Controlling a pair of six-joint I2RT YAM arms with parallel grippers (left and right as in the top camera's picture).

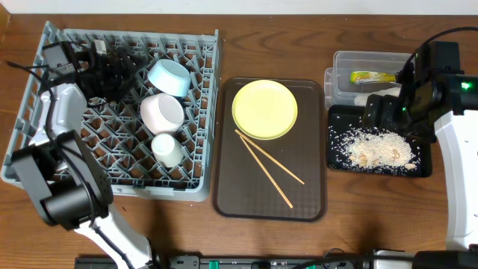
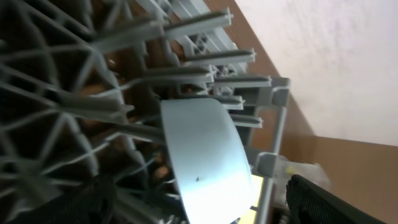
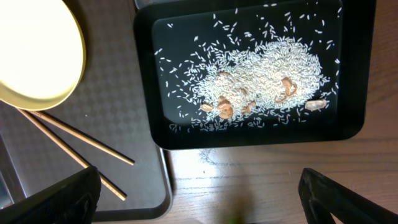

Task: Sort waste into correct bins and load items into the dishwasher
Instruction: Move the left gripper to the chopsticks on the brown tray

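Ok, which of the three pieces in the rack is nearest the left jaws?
The light blue bowl, furthest back in the rack; it takes up part of the left wrist view. The white bowl and small white cup sit nearer the front.

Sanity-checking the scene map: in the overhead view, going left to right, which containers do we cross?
dish rack → brown serving tray → black tray. The clear tub is left out because it overlaps the black tray in left-right span.

Left end effector and right end effector, fingers wide apart.
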